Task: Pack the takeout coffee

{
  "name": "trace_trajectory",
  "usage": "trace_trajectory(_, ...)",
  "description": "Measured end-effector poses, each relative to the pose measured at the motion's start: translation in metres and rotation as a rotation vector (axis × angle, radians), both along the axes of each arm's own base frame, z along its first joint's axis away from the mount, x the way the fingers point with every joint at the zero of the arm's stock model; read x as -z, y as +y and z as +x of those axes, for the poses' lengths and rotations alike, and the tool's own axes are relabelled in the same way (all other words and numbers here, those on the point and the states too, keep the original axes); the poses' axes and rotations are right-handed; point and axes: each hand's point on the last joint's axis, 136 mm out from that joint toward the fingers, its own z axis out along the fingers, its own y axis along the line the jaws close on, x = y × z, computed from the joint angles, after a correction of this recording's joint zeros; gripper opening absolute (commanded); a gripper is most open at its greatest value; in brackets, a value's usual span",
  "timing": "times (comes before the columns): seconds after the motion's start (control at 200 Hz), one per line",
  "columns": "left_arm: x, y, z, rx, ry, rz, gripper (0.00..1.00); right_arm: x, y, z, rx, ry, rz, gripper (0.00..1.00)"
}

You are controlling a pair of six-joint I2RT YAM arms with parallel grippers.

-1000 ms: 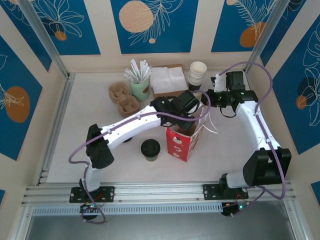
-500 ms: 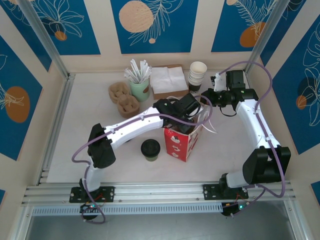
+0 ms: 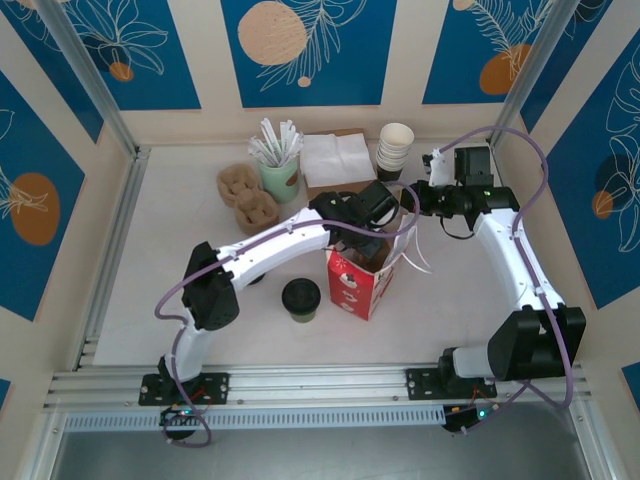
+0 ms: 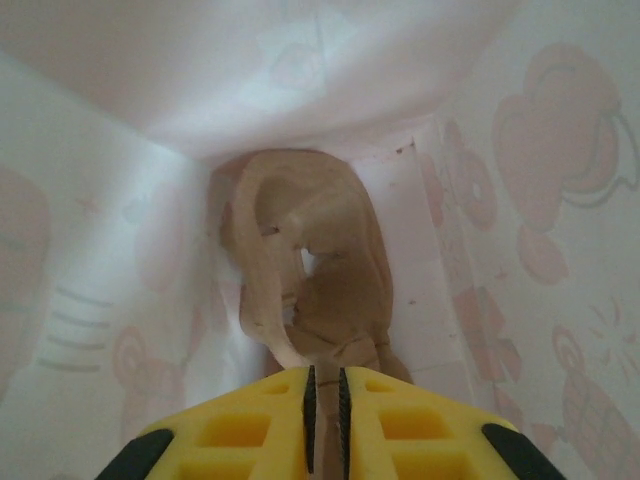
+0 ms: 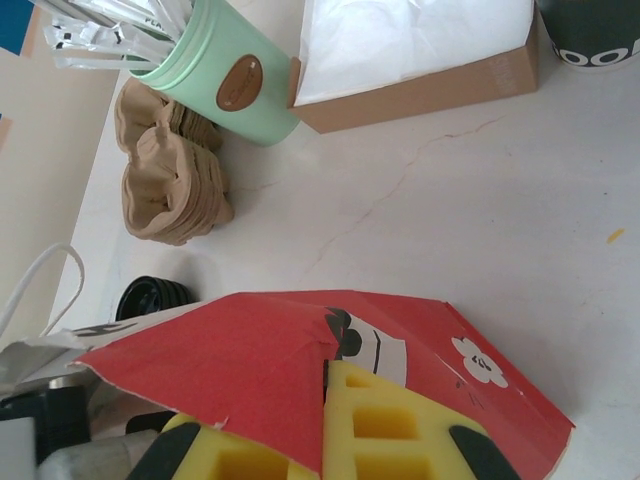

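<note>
White arm links (image 3: 270,245), black joints (image 3: 207,298), lilac cables (image 3: 497,128), yellow foam claw pads (image 4: 240,430)

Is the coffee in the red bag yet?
Not yet. The takeout coffee stands upright on the table beside the red bag, lid on.

A mock café takeout station inside a robot test cell: aluminium framing (image 3: 90,80) and blue leaf-print panels (image 3: 300,50) enclose a white counter (image 3: 180,250) holding stacked paper cups (image 3: 396,150), a napkin box (image 3: 338,160), pulp cup carriers (image 3: 248,198) and a red paper bag (image 3: 360,285).
</note>
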Motion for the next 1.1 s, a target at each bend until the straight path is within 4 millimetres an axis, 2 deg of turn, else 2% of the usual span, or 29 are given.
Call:
trace_trajectory(0.43, 0.055, 0.001, 0.004, -0.014, 0.049, 0.075, 0.07, 0.001, 0.002, 0.002, -0.002, -0.007, 0.014, 0.05)
trace_trajectory(0.85, 0.068, 0.017, 0.025, -0.080, 0.051, 0.105, 0.03, 0.001, 0.005, -0.002, -0.020, -0.025, 0.021, 0.04)
trace_trajectory(1.1, 0.079, 0.015, 0.027, -0.090, 0.062, 0.102, 0.03, 0.006, 0.005, -0.006, -0.024, -0.029, 0.017, 0.04)
